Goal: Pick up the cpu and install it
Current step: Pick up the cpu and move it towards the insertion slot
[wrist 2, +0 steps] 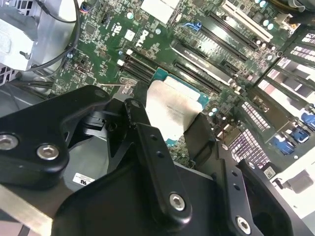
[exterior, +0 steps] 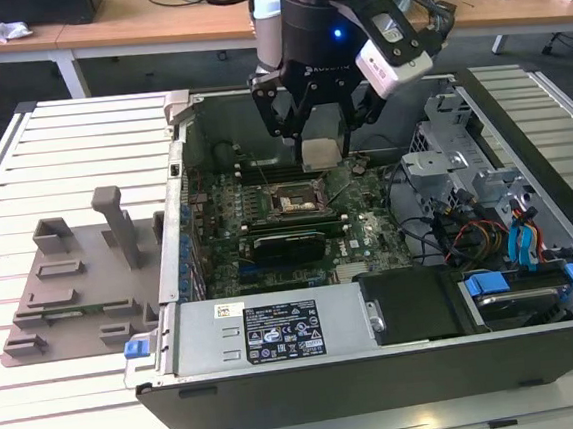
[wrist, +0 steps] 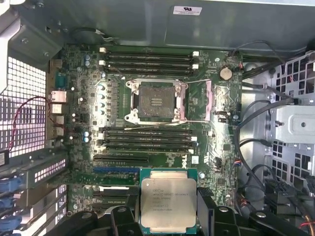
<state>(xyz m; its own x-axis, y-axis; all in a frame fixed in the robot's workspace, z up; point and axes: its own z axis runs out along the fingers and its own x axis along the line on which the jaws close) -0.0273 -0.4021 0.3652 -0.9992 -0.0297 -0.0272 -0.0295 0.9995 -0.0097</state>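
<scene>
The claw point(exterior: 320, 139) pinches the chip point(exterior: 321, 153) between its two black fingers point(wrist 2: 147, 142), one finger against each of two opposite edges, so the flat silver top faces the cameras on the arm. In the first wrist view the chip point(wrist: 168, 204) shows its pale metal lid with a thin green rim, and the dark fingertips press on its sides near the lower half. In the second wrist view the chip point(wrist 2: 174, 110) is seen at a slant, with its green edge peeking out beyond the metal lid. It hangs in the air inside the open computer case point(exterior: 277, 331), above the green circuit board point(wrist: 206, 162) and touching nothing but the fingers. The socket point(wrist: 156, 101) on that board lies open, its metal frame folded back and its dark square of contacts bare; the chip is not in it. In the exterior view the chip hangs well above the board and nearer the front than the socket point(exterior: 293, 202). Long black memory slots point(wrist: 147, 56) run on both sides of the socket. To the exterior view's left, outside the case, a grey plastic tray point(exterior: 72, 283) lies on the slatted white table point(exterior: 59, 134).
</scene>
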